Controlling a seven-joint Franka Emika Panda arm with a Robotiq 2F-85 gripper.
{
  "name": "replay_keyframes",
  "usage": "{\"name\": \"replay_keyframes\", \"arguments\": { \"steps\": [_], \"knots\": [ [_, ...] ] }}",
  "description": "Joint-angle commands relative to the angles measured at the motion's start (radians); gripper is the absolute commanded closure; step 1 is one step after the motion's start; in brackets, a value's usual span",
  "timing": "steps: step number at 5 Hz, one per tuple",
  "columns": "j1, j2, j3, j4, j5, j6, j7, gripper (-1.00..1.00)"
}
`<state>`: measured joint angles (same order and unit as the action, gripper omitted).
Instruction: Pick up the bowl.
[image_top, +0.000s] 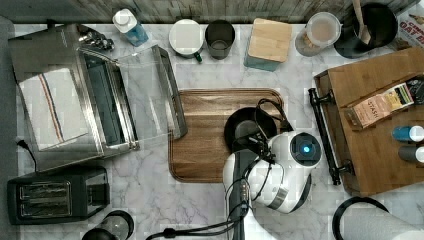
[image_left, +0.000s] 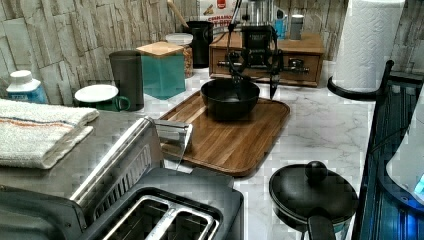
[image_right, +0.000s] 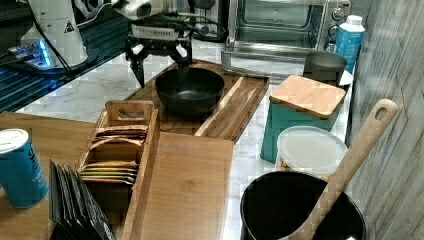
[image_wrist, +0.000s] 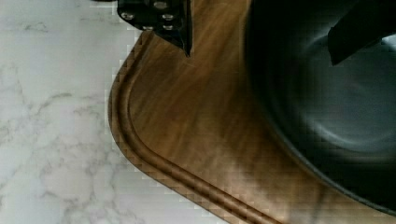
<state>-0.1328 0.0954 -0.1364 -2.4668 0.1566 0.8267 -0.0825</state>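
Closest to the wrist camera lies the rounded corner of the grooved brown wooden tray (image_wrist: 154, 154), and on it sits the round, shallow, matte black bowl (image_wrist: 327, 107), upright with its mouth facing up. In the top view the bowl (image_top: 245, 127) rests on the tray (image_top: 205, 130) toward the top view's right edge of the board, roughly midway along that edge, partly under the white robot arm. The black two-fingered gripper (image_left: 252, 82) hangs just above it with its jaws spread wide, one finger (image_right: 184, 57) over the bowl's inside and the other (image_right: 139, 67) outside the wall, so the rim lies between them; they look not yet closed on it. The bowl looks rigid and moderately light, with a smooth, possibly slippery wall, so a firm pinch on the rim seems the natural hold. Being round, it has no long axis and any point of the rim serves equally. Farther out on the marble counter (image_top: 150, 200), toward its back edge, stand a dark grey cylindrical cup (image_top: 220, 39) and a teal box with a wooden lid (image_top: 267, 44), well apart from the bowl.
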Motion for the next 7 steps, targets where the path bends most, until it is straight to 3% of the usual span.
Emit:
{"name": "replay_keyframes", "arguments": {
  "steps": [1,2,5,7],
  "knots": [
    [-0.021,-0.081,0.01,-0.024,-0.098,0.044,0.202,0.61],
    [-0.03,-0.07,0.027,-0.023,-0.087,0.058,0.184,1.0],
    [-0.022,-0.117,0.04,0.087,-0.092,0.003,0.16,1.0],
    [0.013,-0.158,0.095,0.307,-0.193,0.045,0.121,1.0]
  ]
}}
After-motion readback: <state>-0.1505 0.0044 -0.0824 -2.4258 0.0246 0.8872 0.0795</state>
